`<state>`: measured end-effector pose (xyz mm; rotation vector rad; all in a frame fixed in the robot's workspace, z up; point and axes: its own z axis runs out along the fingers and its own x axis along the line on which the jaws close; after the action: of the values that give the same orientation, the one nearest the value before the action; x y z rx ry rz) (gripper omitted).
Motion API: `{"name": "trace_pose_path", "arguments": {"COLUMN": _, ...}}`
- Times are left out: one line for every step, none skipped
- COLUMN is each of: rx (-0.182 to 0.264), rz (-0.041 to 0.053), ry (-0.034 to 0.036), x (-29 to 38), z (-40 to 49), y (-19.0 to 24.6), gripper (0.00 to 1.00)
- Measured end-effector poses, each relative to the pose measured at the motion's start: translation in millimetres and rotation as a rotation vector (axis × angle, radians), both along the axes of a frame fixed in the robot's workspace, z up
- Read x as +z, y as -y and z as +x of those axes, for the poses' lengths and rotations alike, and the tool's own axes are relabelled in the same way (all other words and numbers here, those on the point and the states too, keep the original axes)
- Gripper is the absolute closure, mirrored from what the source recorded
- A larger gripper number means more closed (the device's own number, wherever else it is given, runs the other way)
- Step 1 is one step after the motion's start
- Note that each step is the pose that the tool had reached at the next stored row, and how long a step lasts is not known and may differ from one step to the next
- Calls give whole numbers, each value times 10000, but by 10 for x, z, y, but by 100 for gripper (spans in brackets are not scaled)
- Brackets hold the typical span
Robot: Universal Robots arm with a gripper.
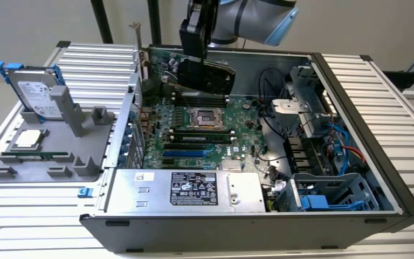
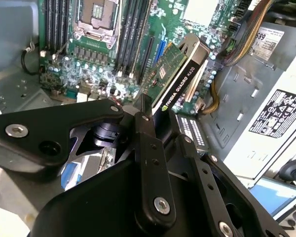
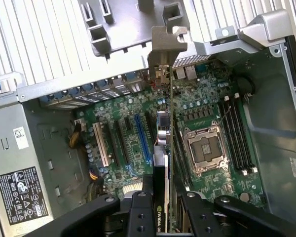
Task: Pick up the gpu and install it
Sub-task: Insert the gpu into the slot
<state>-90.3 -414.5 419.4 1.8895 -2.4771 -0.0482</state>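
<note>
The gpu (image 1: pixel 211 78) hangs upright over the far part of the motherboard (image 1: pixel 192 132) inside the open computer case. Its black cooler shroud faces the case's near side and its silver bracket (image 1: pixel 140 51) stands at the case's rear wall. My gripper (image 1: pixel 192 54) is shut on the card's upper edge. In both wrist views the gpu (image 2: pixel 180 74) (image 3: pixel 164 123) runs out from between the black fingers (image 2: pixel 145 131), seen nearly edge-on above the expansion slots (image 3: pixel 138 138). The bracket (image 3: pixel 165 47) sits above the rear slot openings. Whether the card's lower edge touches a slot is hidden.
The processor socket (image 1: pixel 207 116) and memory slots (image 1: pixel 196 100) lie close beside the card. A power supply (image 1: pixel 185 189) fills the case's near side, cables and drive cages (image 1: pixel 322 156) its right. Outside, a grey fixture (image 1: pixel 84 162) holds a hard drive (image 1: pixel 38 91), a processor (image 1: pixel 28 138) and a memory stick (image 1: pixel 38 156).
</note>
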Motion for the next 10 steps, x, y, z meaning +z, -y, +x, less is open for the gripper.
{"name": "trace_pose_path", "arguments": {"rx": 60, "rz": 0, "ry": 0, "x": 0, "z": 0, "y": 0, "gripper": 100}}
{"name": "trace_pose_path", "arguments": {"rx": 120, "rz": 0, "ry": 0, "x": 0, "z": 0, "y": 0, "gripper": 100}}
{"name": "trace_pose_path", "arguments": {"rx": 183, "rz": 0, "ry": 0, "x": 0, "z": 0, "y": 0, "gripper": 100}}
{"name": "trace_pose_path", "arguments": {"rx": 238, "rz": 0, "ry": 0, "x": 0, "z": 2, "y": 0, "gripper": 100}}
{"name": "trace_pose_path", "arguments": {"rx": 290, "rz": 0, "ry": 0, "x": 0, "z": 4, "y": 0, "gripper": 100}}
{"name": "trace_pose_path", "arguments": {"rx": 348, "rz": 0, "ry": 0, "x": 0, "z": 8, "y": 0, "gripper": 100}}
{"name": "trace_pose_path", "arguments": {"rx": 408, "rz": 0, "ry": 0, "x": 0, "z": 13, "y": 0, "gripper": 100}}
{"name": "trace_pose_path", "arguments": {"rx": 471, "rz": 0, "ry": -1, "x": 0, "z": 18, "y": 0, "gripper": 100}}
{"name": "trace_pose_path", "arguments": {"rx": 535, "rz": -1, "ry": -2, "x": 0, "z": 24, "y": 0, "gripper": 100}}
{"name": "trace_pose_path", "arguments": {"rx": 602, "rz": 0, "ry": -2, "x": 0, "z": 30, "y": 0, "gripper": 100}}
